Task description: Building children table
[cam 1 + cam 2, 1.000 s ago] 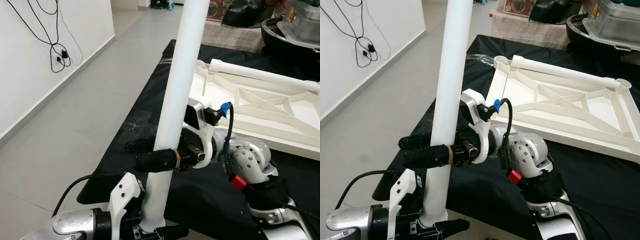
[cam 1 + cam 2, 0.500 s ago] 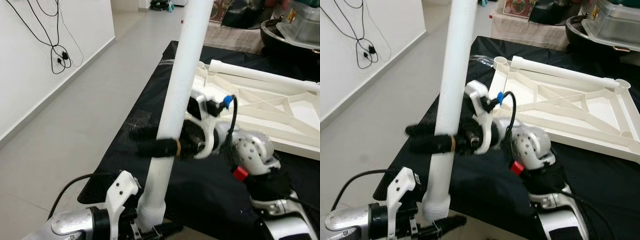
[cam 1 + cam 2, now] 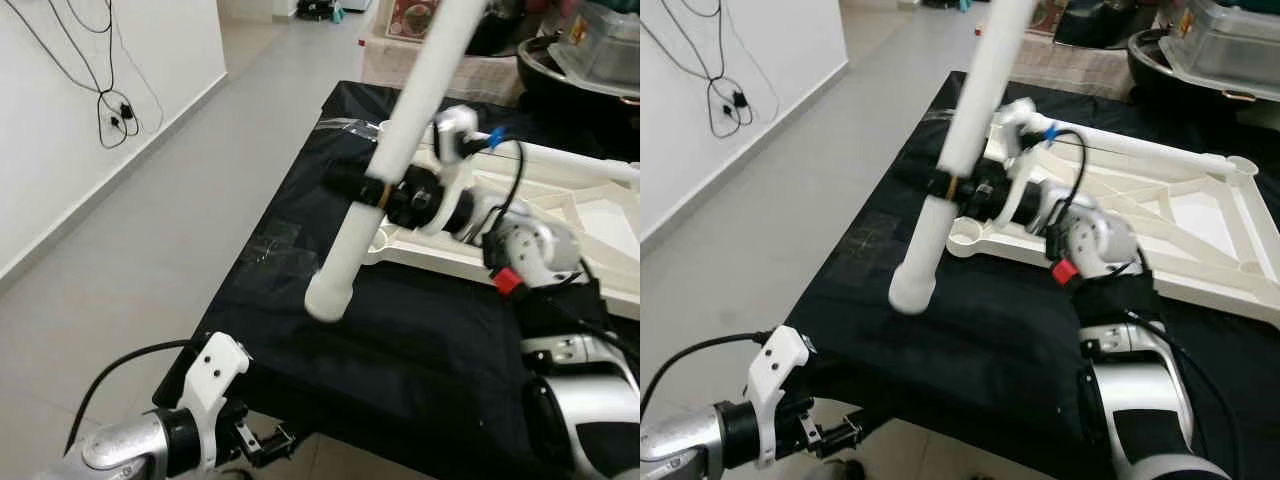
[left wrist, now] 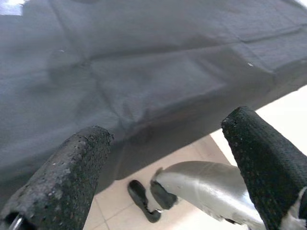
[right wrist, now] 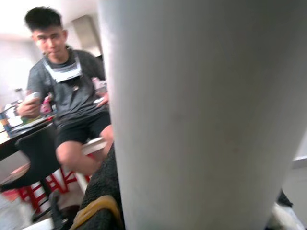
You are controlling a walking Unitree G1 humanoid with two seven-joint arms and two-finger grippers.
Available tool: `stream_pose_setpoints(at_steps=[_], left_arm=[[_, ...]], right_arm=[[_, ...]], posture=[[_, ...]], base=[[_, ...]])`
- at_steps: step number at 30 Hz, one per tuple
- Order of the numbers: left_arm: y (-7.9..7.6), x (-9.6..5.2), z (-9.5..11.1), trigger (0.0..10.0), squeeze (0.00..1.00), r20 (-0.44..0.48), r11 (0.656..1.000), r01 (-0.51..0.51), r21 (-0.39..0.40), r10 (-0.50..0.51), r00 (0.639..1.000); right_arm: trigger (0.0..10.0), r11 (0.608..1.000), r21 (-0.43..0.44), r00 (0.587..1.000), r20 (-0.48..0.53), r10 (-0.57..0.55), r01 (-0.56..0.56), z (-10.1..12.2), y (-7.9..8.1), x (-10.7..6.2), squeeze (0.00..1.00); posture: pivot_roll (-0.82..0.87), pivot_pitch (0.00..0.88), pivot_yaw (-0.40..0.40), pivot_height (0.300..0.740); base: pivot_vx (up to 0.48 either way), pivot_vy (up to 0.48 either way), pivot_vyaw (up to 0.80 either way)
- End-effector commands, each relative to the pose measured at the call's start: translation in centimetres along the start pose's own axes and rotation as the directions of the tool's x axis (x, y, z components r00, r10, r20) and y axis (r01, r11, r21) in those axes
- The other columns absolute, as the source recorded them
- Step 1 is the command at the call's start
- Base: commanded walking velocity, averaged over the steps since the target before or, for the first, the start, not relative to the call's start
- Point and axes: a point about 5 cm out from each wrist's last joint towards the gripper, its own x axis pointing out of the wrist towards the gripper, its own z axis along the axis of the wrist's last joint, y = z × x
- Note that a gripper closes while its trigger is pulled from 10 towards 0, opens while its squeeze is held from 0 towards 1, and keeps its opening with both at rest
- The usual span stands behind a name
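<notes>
Above the black cloth, right gripper gripping tilted white leg

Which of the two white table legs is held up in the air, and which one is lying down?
The leg gripped by the right gripper is tilted in the air. The other leg lies along the far edge of the upturned tabletop.

No readable text from my station.
I can make out no lettering, label, brand or number on anything in my camera feeds; any print is too blurred to read.
</notes>
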Motion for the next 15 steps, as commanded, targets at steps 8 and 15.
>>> stream_pose_setpoints(at_steps=[8,15], left_arm=[[-0.7,1.9,0.9,10.0,0.0,0.121,0.993,-0.114,0.02,0.11,0.987],[-1.4,2.7,1.6,10.0,0.0,0.171,0.992,-0.123,0.012,0.119,0.978]], right_arm=[[0.0,0.659,-0.24,0.701,0.266,-0.662,0.713,5.2,-4.9,0.5,0.0],[0.0,0.258,-0.339,0.387,0.401,-0.83,0.905,5.2,-6.0,-0.9,0.0]], posture=[[0.13,0.148,-0.043,0.74],[0.13,0.172,-0.047,0.74]], base=[[0.0,0.0,0.0],[0.0,0.0,0.0]])
